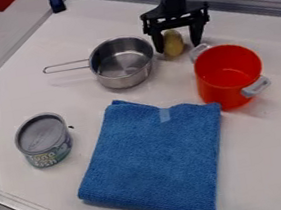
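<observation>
One yellow-brown, potato-like object (173, 43) stands on the table (273, 155), between the spread fingers of the end effector (179, 48), which looks wide open and has hold of nothing. The object sits nearer the finger on the steel pan's side, and whether it touches that finger cannot be told; closing from so uneven a position could push it sideways before both fingers met it. Its smooth, rounded shape might also let it roll or squeeze out if they caught it only near the edge. Just beside that finger is the steel pan (124, 74), its thin handle (66, 66) pointing away; a small sideways drift could knock the rim and slide the pan, since it looks light. On the other side, the near grey handle (199, 51) of the red pot (227, 74) lies close to the other fingertip, so a low swing that way could snag it and turn or tip the pot. Farther out, the folded blue cloth (159, 159) might ruck up if something dragged across it, while the tin (43, 138), well apart, seems least at risk.
</observation>
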